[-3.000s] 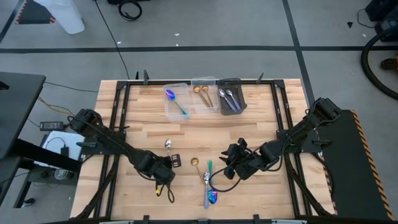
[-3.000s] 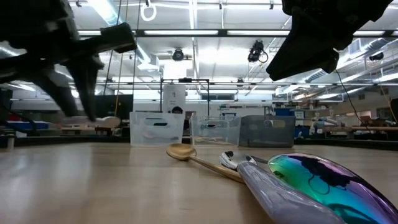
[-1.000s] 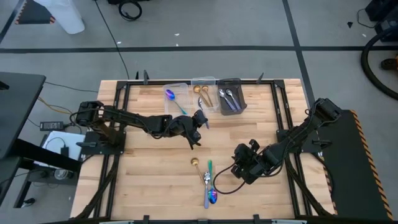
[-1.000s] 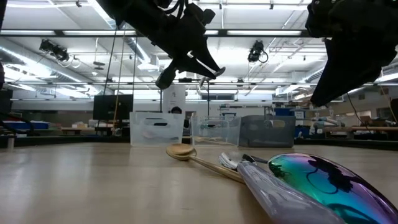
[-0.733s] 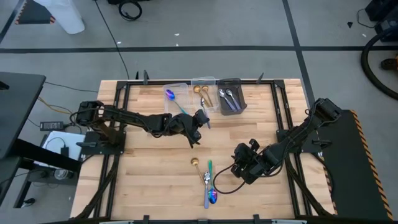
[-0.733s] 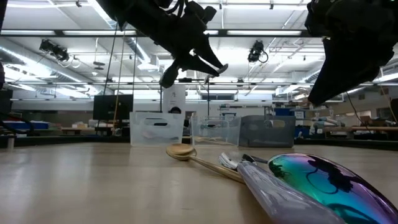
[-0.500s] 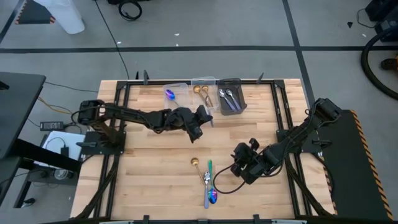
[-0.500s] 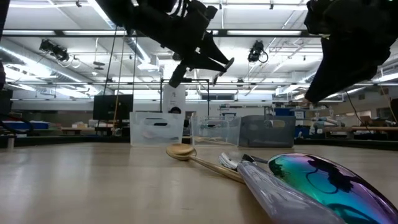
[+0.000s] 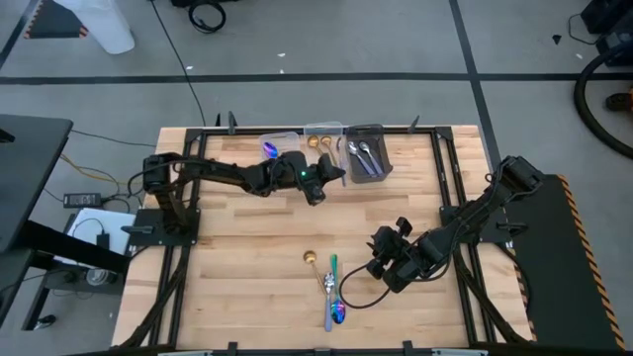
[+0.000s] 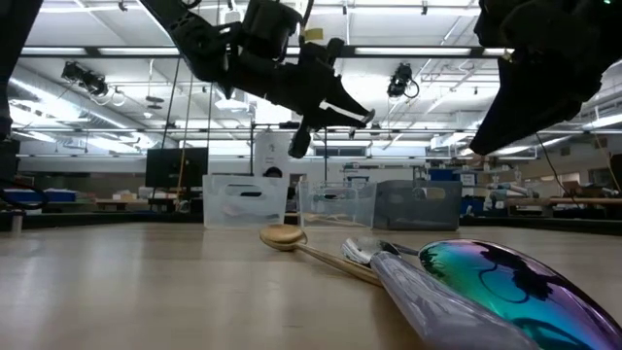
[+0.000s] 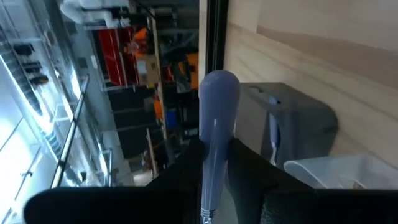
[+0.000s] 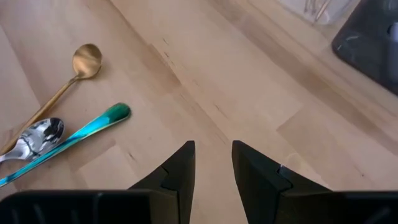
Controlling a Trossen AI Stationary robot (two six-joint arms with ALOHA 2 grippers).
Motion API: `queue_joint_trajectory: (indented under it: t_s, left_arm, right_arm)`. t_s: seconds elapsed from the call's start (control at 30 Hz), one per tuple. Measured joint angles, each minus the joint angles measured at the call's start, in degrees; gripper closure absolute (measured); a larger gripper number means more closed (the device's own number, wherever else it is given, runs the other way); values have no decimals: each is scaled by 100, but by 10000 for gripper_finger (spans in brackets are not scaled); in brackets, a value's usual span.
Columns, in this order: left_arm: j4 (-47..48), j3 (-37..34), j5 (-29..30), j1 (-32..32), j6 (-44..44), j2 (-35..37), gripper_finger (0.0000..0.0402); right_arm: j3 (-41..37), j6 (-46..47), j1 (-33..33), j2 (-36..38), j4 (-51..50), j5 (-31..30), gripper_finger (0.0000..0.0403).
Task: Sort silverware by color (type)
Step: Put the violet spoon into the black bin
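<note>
My left gripper (image 9: 328, 178) is raised over the far part of the table, just short of the bins, and is shut on a silver spoon (image 11: 217, 106). A clear bin (image 9: 280, 158) holds a blue-purple spoon. The middle clear bin (image 9: 323, 148) holds gold pieces. A dark grey bin (image 9: 366, 153) holds silver spoons. A gold spoon (image 12: 74, 68), a silver spoon (image 12: 37, 134) and a teal-handled iridescent spoon (image 12: 81, 134) lie together on the wood. My right gripper (image 12: 213, 165) hovers open to the right of that pile, nothing between its fingers. My left gripper pinches the silver spoon's handle (image 11: 211, 165) between its two fingers. The fingers lie across the spoon and point almost level toward the dark grey bin. The handle's rounded end (image 11: 219, 84) sticks out from between the fingers. The spoon is lifted clear of the table.
The three bins stand side by side at the table's far edge. A black frame (image 9: 450, 188) runs along the table's sides. Bare wood lies between the pile of spoons (image 9: 331, 287) and the bins.
My left gripper has carried the silver spoon toward the table's far edge and somewhat to the right, up to the bins. It has turned on the way and stayed shut on the spoon, which stays clear of the table.
</note>
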State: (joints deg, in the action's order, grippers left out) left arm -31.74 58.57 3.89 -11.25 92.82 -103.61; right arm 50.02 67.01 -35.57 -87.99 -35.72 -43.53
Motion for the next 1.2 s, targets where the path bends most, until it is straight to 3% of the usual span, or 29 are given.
queue_joint_trajectory:
  t_s: [0.4, 0.7, 1.2]
  left_arm:
    - [-2, 657, -973, -418, -64, -16, 342]
    - [88, 1541, -1057, -587, -1, -763, 342]
    - [1613, 2718, -1742, -1097, 202, -1522, 342]
  right_arm:
    - [0, 32, 164, 119, -160, 488, 286]
    - [2, -163, 234, 765, -492, 612, 286]
    - [2, -335, 120, 1733, -1147, 610, 286]
